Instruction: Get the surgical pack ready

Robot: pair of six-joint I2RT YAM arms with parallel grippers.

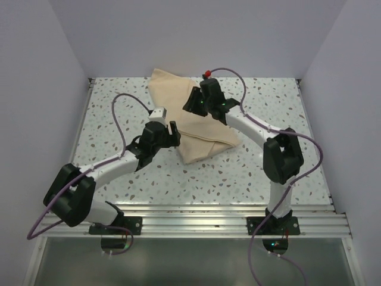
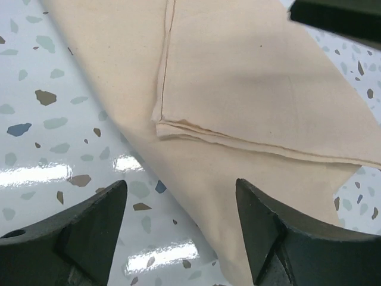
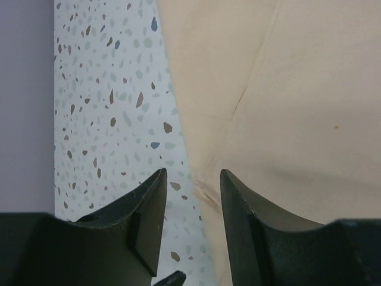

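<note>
the folded beige cloth bundle [image 1: 209, 143] lies flat on the far middle of the table [image 1: 119, 119], running from the back edge towards the centre, with one corner pointing to the near side. in the left wrist view the cloth bundle [image 2: 238, 77] shows stacked layers, an upper fold ending in a neat corner over a wider lower layer, with a thin stitched seam running along it. whether anything is wrapped inside cannot be told.

the left gripper [image 1: 171, 132] sits at the bundle's left edge, its fingers spread wide and holding nothing; from its own camera the left gripper [image 2: 178, 185] has the cloth's lower layer and some bare table showing between the fingers. the right gripper [image 1: 194, 102] is over the bundle's far part, its fingers apart; in its wrist view the right gripper [image 3: 192, 173] straddles the cloth's edge, one finger over the table and the other over the cloth [image 3: 286, 89]. whether the fingers touch the fabric cannot be told.

the table is glossy white with grey, brown and blue flecks, closed in by plain pale lilac walls [image 1: 196, 30]. both arms are bolted to a ribbed aluminium rail [image 1: 196, 215] at the near edge, and purple cables [image 1: 119, 101] loop along them.
</note>
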